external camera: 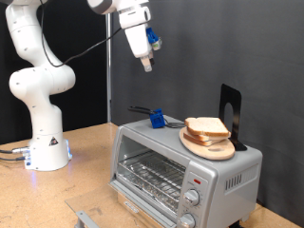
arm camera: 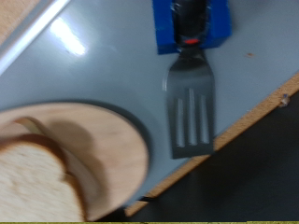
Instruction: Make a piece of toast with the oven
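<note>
The gripper (external camera: 145, 63) hangs high above the oven (external camera: 185, 171), tilted, holding nothing; whether its fingers are parted I cannot tell.

We are looking at a white arm (external camera: 38, 85) of rounded, bulbous segments, a glowing blue light showing at its base (external camera: 31, 161). A black cable is trailing toward the white-and-blue gripper (external camera: 146, 65).

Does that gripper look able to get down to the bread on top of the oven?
Probably yes. The gripper hangs in open air above the oven, and nothing lies over the bread on its board.
</note>
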Controlling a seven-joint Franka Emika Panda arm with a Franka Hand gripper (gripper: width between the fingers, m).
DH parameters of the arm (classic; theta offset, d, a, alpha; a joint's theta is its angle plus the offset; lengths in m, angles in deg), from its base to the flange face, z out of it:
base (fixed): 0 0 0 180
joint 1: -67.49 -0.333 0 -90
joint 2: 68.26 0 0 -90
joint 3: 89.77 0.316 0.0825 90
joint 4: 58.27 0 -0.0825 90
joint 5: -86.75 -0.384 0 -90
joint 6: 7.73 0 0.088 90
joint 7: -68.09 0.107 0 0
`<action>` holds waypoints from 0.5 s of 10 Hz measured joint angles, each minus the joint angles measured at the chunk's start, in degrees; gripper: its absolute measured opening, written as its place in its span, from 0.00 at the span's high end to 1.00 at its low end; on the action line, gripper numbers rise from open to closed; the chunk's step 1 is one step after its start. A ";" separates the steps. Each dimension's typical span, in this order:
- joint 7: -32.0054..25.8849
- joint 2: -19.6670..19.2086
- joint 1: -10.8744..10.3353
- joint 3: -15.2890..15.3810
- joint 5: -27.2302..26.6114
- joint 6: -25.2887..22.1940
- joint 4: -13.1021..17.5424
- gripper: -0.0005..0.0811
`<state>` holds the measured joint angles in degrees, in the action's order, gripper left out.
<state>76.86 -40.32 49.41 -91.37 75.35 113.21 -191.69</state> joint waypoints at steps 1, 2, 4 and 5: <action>-0.62 0.55 -0.88 0.37 -0.72 -0.02 -0.46 0.01; -0.72 1.32 -1.62 0.88 -1.10 -0.40 -1.13 0.01; -0.58 3.20 -2.49 1.97 -1.41 -1.33 -2.69 0.01; 0.36 4.05 -2.49 2.54 -1.43 -1.34 -3.48 0.01</action>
<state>77.23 -36.27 46.92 -88.83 73.92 111.87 -195.17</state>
